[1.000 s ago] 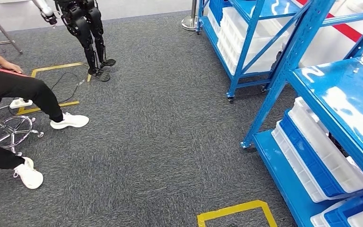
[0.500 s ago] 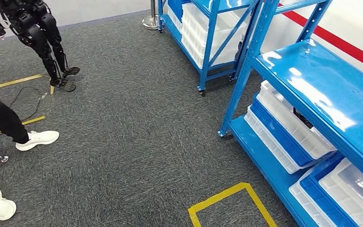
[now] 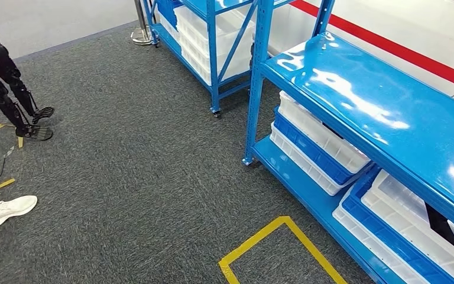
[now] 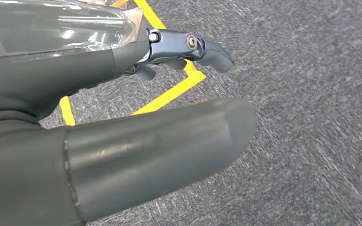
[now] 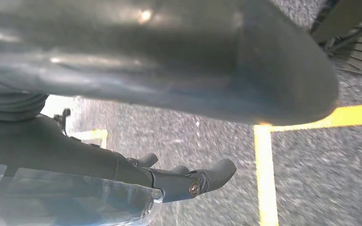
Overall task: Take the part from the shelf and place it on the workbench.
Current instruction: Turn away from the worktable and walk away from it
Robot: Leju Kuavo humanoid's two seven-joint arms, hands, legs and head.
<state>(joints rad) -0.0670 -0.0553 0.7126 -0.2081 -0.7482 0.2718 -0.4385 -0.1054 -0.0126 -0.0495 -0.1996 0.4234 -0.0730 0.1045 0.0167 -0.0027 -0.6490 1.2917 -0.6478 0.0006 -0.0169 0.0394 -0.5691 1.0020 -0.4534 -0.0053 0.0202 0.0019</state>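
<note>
A blue metal shelf rack (image 3: 354, 106) stands on the right of the head view, its upper board bare and glossy. Its lower level holds stacked white and blue bins (image 3: 316, 148). A dark part (image 3: 443, 228) lies in a white bin at the bottom right. My left hand (image 4: 122, 136) hangs over grey carpet, the thick thumb apart from the dark fingers (image 4: 191, 47), holding nothing. My right hand (image 5: 160, 70) also hangs over the carpet with its fingers (image 5: 195, 183) stretched out and nothing in it.
A second blue rack (image 3: 213, 41) with white bins stands farther back, a post base (image 3: 142, 36) beside it. Another black robot's legs (image 3: 6, 89) and a person's white shoe (image 3: 9, 211) are at the left. Yellow tape (image 3: 272, 242) marks the carpet ahead.
The camera has swung to the right: the near rack now reaches the middle of the picture, while the person and the black robot have slid to the left edge.
</note>
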